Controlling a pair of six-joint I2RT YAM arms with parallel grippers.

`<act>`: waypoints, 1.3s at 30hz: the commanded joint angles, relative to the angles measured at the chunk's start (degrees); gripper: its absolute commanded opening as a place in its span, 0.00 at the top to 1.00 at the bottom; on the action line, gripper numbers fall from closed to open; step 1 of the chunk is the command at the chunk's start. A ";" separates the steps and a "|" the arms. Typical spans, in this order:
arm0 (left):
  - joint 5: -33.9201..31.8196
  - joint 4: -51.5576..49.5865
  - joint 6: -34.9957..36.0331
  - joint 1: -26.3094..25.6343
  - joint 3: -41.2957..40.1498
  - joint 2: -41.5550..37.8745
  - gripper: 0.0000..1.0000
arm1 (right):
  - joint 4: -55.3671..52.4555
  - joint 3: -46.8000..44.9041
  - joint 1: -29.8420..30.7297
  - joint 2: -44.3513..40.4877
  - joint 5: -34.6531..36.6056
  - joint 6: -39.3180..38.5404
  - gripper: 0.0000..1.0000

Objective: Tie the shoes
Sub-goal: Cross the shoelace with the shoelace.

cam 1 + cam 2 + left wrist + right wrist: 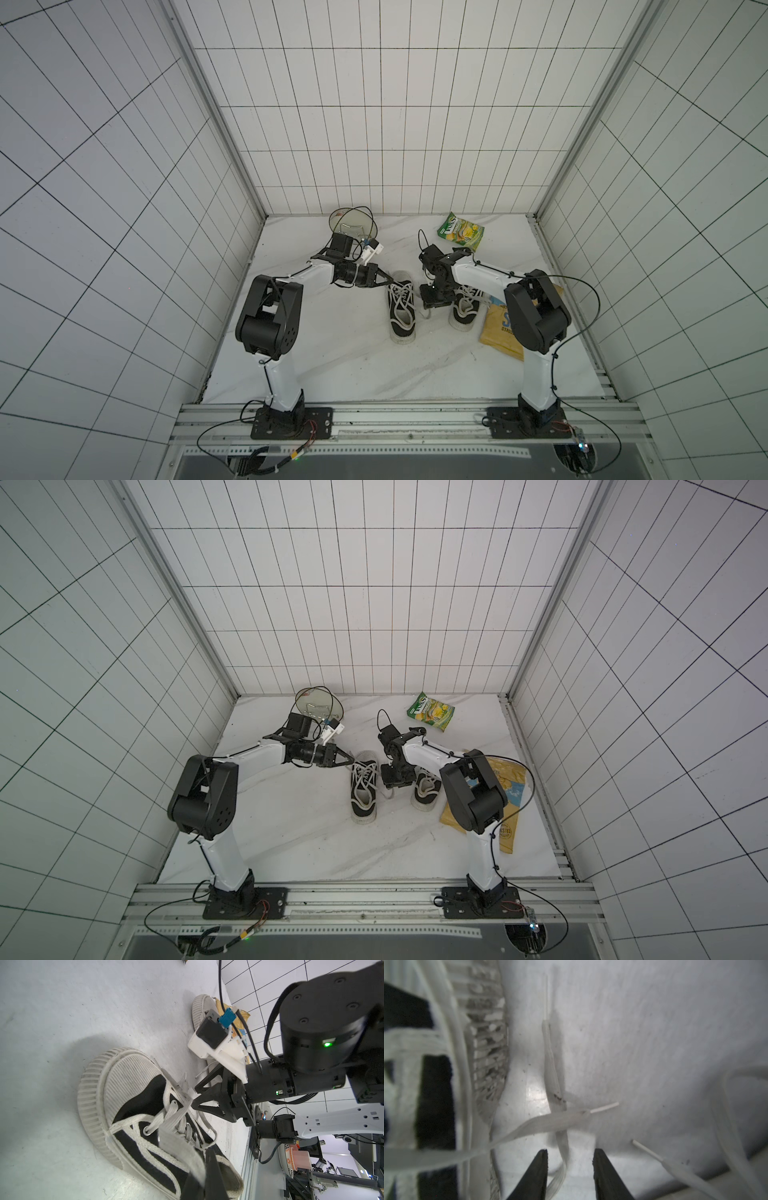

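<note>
Marbled white tabletop (332, 365): two black sneakers (402, 320), green packet (461, 231), yellow bag (498, 334), racked plate (353, 222)

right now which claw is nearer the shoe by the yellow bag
Right. The right claw hangs open just beside that shoe, between the pair; the left claw is beyond, at the toe of the other shoe, shut on its lace.

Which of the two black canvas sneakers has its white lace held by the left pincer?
The black canvas sneaker nearer the left arm: the left pincer is shut on its white lace. The other sneaker lies partly under the right arm.
</note>
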 commanded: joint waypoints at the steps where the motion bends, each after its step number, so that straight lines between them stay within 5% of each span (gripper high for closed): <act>1: 0.76 1.60 0.10 0.00 0.57 -0.11 1.00 | -0.06 2.40 0.84 2.42 1.99 -1.58 0.63; 3: 0.73 1.61 0.07 0.00 0.63 -0.12 1.00 | -0.66 3.16 1.50 3.63 2.65 -2.14 0.65; 10: -0.25 2.23 0.10 0.00 0.06 -0.85 1.00 | -1.97 0.60 0.92 -0.20 10.59 -0.97 1.00; 17: -0.20 4.84 -1.90 0.17 0.04 -1.18 1.00 | -3.62 -2.00 -3.19 -12.17 13.61 0.89 1.00; 30: -3.36 5.12 -3.62 0.00 1.14 -0.24 1.00 | -4.16 -3.83 -6.86 -19.44 9.02 7.67 1.00; 39: 2.52 -8.28 7.04 -4.03 9.96 6.22 0.99 | 12.01 -3.67 -6.84 -22.34 -7.93 0.91 1.00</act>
